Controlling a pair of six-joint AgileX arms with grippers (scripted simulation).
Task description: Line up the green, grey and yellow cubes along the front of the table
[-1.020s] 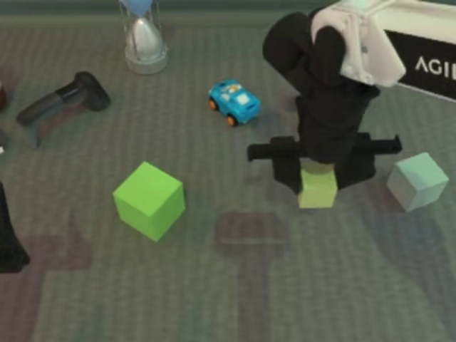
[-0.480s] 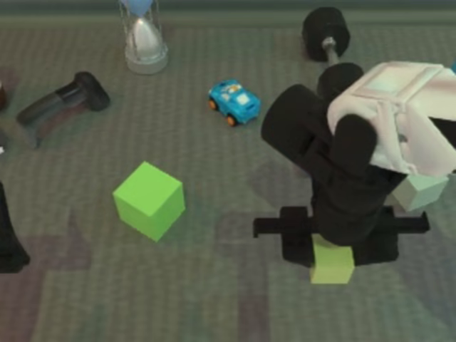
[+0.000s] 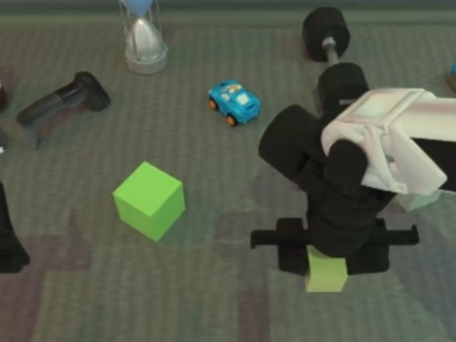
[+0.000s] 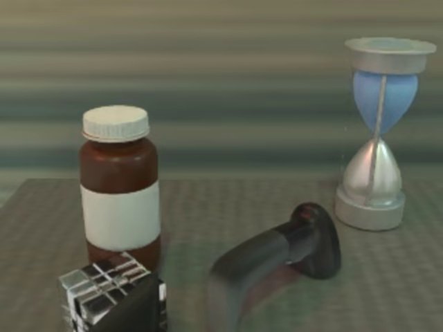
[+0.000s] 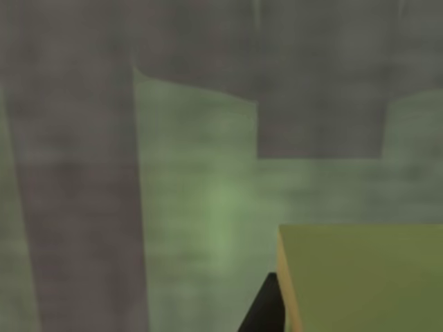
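My right gripper (image 3: 326,265) is shut on the small yellow cube (image 3: 327,276), holding it near the front of the table (image 3: 214,299), right of centre. In the right wrist view the yellow cube (image 5: 360,277) fills the corner beside one dark finger (image 5: 266,312). The large green cube (image 3: 149,200) rests on the table at centre-left, well apart from the gripper. Only a sliver of the grey cube (image 3: 417,201) shows behind the right arm. My left arm (image 3: 8,242) stays parked at the left edge.
An hourglass (image 3: 145,39), a dark handheld scanner (image 3: 60,100), a blue toy car (image 3: 234,102) and a black dumbbell (image 3: 328,39) stand along the back. The left wrist view shows a brown bottle (image 4: 119,187) and a puzzle cube (image 4: 104,290).
My right gripper has carried the yellow cube from mid-table toward the front edge, then a little to the left. The arm now covers most of the grey cube. The green cube stayed put.
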